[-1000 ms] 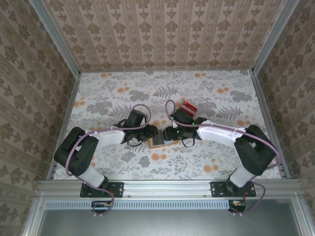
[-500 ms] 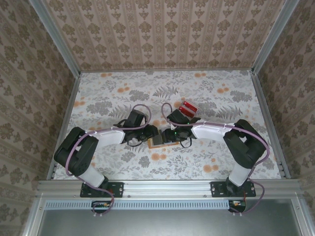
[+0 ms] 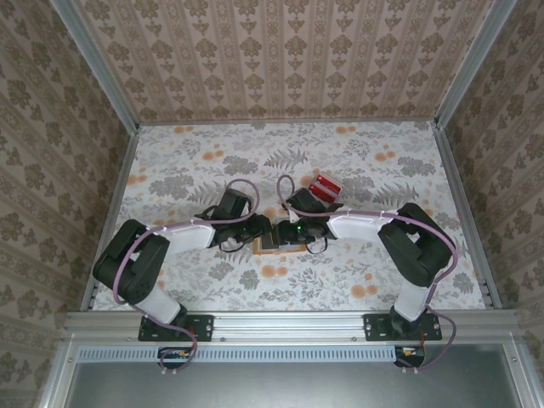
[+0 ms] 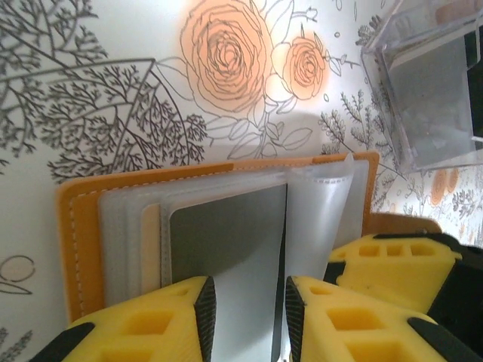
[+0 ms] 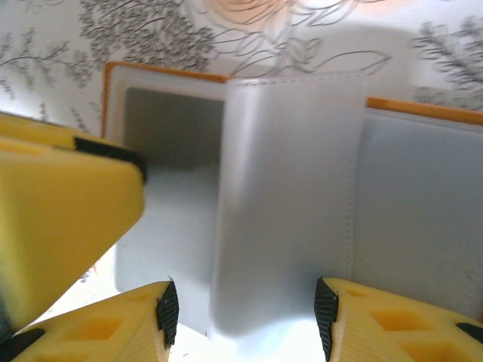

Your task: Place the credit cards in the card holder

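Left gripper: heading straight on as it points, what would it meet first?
Probably the card holder: its grey inner sleeves lie between the jaws of the left gripper, though depth is unclear.

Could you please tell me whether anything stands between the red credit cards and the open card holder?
Yes: seen from above, the right gripper and its wrist sit between the credit cards and the card holder. A clear sleeve stands raised inside the holder.
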